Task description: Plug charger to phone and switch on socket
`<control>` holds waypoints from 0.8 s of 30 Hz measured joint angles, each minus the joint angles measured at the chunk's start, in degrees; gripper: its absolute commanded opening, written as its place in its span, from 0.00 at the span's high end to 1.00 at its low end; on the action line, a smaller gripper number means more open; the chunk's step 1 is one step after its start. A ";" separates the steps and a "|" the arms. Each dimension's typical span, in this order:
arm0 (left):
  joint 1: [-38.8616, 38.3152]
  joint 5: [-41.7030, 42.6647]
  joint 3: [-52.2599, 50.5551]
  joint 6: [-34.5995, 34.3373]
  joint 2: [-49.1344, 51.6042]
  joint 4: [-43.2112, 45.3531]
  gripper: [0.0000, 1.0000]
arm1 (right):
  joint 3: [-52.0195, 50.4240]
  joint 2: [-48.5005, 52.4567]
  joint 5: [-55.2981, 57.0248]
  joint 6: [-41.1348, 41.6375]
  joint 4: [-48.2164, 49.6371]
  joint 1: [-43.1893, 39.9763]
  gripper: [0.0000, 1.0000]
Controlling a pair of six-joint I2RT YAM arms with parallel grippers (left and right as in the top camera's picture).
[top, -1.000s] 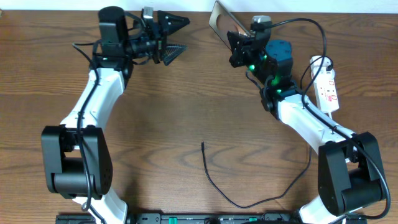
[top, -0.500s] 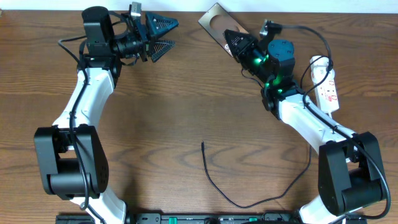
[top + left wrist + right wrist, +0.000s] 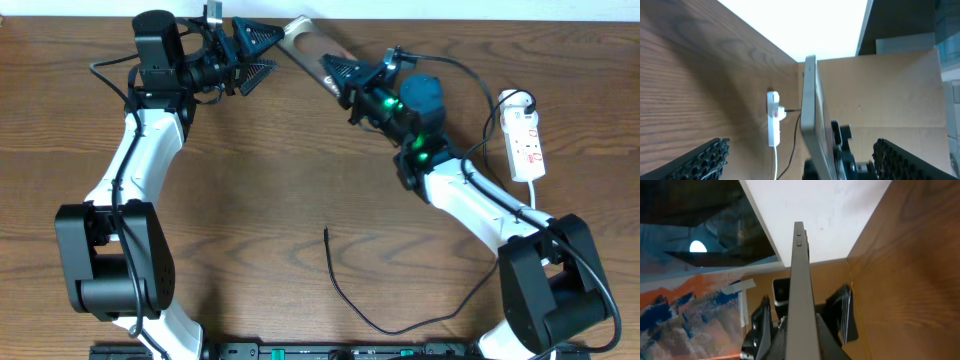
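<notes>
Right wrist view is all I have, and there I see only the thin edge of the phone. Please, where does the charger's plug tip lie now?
Observer: Overhead, the charger's plug tip lies loose on the table, near the middle, far from the phone and from both arms.
Operator: Is the left end effector open?
Observer: Yes. The left end effector is wide open and points at the phone's free end without gripping it. Only the right end effector holds the phone.
Operator: And the socket?
Observer: The socket lies at the table's right side, beside the right arm, with the charger's cable plugged into it.
</notes>
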 measured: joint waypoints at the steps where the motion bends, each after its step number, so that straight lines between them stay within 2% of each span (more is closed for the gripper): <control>1: -0.02 -0.52 0.00 -0.17 0.00 0.02 0.06 | 0.00 0.00 0.74 0.26 -0.02 0.59 0.99; 16: -4.52 -9.84 0.00 -6.29 0.00 0.72 0.07 | 0.00 0.00 8.50 9.75 -0.02 5.46 0.99; 24: -5.01 -13.84 0.00 -10.16 0.00 0.74 0.07 | 0.00 0.00 10.08 11.96 0.11 6.97 0.99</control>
